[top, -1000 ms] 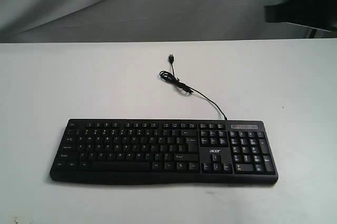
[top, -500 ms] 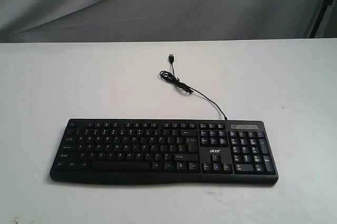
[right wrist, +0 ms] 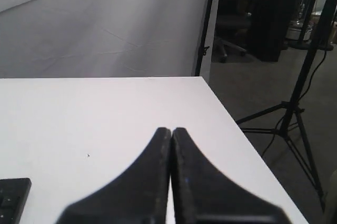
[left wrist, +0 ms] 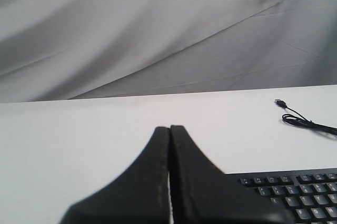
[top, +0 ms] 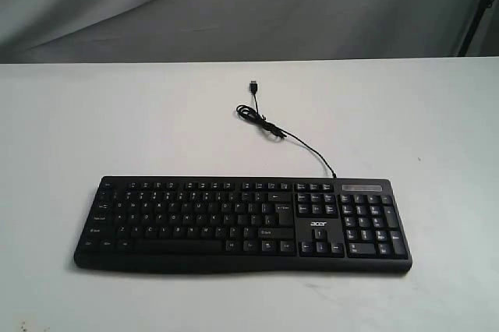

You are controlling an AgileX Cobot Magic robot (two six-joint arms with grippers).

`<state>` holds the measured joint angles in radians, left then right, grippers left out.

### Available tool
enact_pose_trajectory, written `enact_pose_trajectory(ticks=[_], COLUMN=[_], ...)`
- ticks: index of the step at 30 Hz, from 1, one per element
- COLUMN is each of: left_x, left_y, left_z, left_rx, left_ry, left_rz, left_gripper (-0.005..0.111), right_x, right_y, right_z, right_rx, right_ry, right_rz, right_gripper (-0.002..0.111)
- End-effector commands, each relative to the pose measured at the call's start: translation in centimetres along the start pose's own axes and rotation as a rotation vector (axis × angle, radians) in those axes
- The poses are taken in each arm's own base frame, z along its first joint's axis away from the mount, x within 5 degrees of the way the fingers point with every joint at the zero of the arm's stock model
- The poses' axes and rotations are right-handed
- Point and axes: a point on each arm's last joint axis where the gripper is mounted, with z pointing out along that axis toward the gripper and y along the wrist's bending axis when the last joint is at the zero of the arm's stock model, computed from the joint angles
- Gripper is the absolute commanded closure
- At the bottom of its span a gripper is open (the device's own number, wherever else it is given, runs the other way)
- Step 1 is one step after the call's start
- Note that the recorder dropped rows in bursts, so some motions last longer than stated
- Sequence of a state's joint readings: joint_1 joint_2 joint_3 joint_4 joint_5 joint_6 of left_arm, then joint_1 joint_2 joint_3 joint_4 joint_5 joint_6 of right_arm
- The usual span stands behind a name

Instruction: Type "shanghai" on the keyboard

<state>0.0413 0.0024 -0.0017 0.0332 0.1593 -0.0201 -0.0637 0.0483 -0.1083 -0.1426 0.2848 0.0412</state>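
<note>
Keyboard (top: 242,223): laid flat toward near edge of table (top: 78,114), cable (top: 288,139) trailed toward table rear. Left gripper (left wrist: 169,128), right gripper (right wrist: 171,129): pinched fully together, empty, presumably as single key-pressing tips.

Left gripper (left wrist: 169,129) up close now: two matte black fingers (left wrist: 202,187), broad at the base and sweeping inward to narrow, blunt tips. A hairline seam runs between them, with pale scuffed specks along one inner edge. The right gripper (right wrist: 171,130) looks like its twin, with the same dull black and flared wedge shape. Its seam widens to a thin light line lower down, and its outline goes soft nearest the lens.
</note>
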Motion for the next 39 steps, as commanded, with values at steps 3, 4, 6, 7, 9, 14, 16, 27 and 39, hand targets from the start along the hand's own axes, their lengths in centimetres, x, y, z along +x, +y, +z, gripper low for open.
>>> enact_pose_trajectory(ticks=[3, 4, 6, 7, 9, 14, 16, 27, 39], left_x=[0.0, 0.0, 0.0, 0.0, 0.0, 0.0, 0.0, 0.0, 0.0], left_y=[0.0, 0.0, 0.0, 0.0, 0.0, 0.0, 0.0, 0.0, 0.0], left_z=[0.0, 0.0, 0.0, 0.0, 0.0, 0.0, 0.0, 0.0, 0.0], left_rx=[0.007, 0.007, 0.007, 0.007, 0.007, 0.007, 0.007, 0.007, 0.007], left_ry=[-0.007, -0.007, -0.007, -0.007, -0.007, -0.007, -0.007, -0.007, -0.007], left_rz=[-0.002, -0.002, -0.002, -0.002, -0.002, -0.002, -0.002, -0.002, -0.002], left_gripper=[0.107, 0.107, 0.107, 0.107, 0.107, 0.107, 0.107, 0.107, 0.107], right_x=[0.8, 0.8, 1.1, 1.3, 2.8, 3.7, 3.7, 3.8, 3.8], right_y=[0.0, 0.0, 0.1, 0.1, 0.5, 0.6, 0.6, 0.7, 0.7], right_z=[-0.3, -0.3, -0.2, -0.1, 0.3, 0.4, 0.4, 0.4, 0.4], right_rx=[0.008, 0.005, 0.001, -0.003, -0.021, -0.028, -0.028, -0.034, -0.034], right_ry=[0.057, 0.055, 0.047, 0.04, 0.063, 0.101, 0.101, 0.109, 0.109], right_rz=[-0.021, -0.015, -0.003, 0.006, 0.051, 0.061, 0.061, 0.08, 0.08], right_gripper=[0.108, 0.108, 0.108, 0.108, 0.108, 0.108, 0.108, 0.108, 0.108])
